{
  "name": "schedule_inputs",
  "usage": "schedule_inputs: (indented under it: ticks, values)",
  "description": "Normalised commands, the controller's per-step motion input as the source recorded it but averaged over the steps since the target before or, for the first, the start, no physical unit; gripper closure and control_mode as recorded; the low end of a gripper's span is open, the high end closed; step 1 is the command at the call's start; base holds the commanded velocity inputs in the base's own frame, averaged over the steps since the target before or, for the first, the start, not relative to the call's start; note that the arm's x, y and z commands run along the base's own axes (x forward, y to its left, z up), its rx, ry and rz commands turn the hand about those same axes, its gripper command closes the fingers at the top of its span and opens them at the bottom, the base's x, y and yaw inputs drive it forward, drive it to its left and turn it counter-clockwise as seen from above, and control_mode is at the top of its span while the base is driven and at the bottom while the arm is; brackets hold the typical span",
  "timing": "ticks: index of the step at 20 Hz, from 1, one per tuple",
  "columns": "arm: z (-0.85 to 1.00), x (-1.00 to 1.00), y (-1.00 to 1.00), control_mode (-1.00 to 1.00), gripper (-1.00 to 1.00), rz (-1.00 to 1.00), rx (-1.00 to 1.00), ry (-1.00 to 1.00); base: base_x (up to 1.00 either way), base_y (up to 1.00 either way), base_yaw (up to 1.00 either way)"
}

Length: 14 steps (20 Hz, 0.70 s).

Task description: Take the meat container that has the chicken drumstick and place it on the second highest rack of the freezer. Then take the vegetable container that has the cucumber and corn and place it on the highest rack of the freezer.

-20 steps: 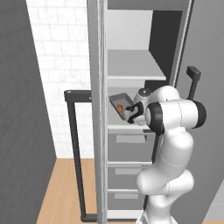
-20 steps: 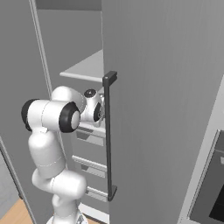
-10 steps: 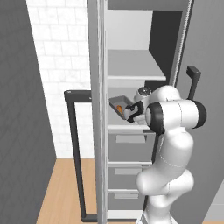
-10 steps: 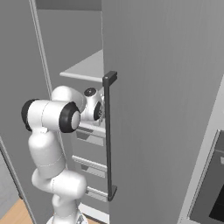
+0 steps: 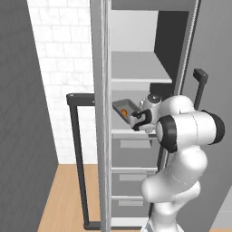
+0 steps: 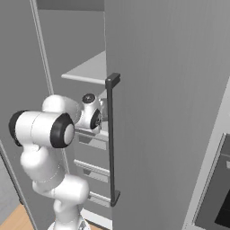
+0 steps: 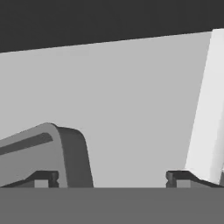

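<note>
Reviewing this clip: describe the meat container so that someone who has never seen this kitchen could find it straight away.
Start at the freezer, the tall narrow grey cabinet standing open, with pale shelves above grey drawers. Under the highest rack comes a second shelf, and the meat container is there, a shallow dark grey tray just ahead of the open gripper. It alone holds the small orange-brown chicken drumstick.

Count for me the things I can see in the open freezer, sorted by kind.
Pale shelves: 2, the highest rack and the second one.
Grey drawers: 3.
Meat containers: 1.
Chicken drumsticks: 1.
Total: 7.
</note>
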Motion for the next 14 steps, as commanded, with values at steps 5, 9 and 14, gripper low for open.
schedule_inputs:
  ticks: [5,9,14]
  values:
    - [0.57,-0.87,0.0,-1.0,-1.0,0.08,0.0,-0.04,0.0,0.0,0.0]
    - [0.86,-0.47,-0.01,-1.0,-1.0,0.04,0.01,-0.01,0.0,0.0,0.0]
    - [0.77,-0.68,-0.05,-1.0,-1.0,0.07,0.0,0.02,0.0,0.0,0.0]
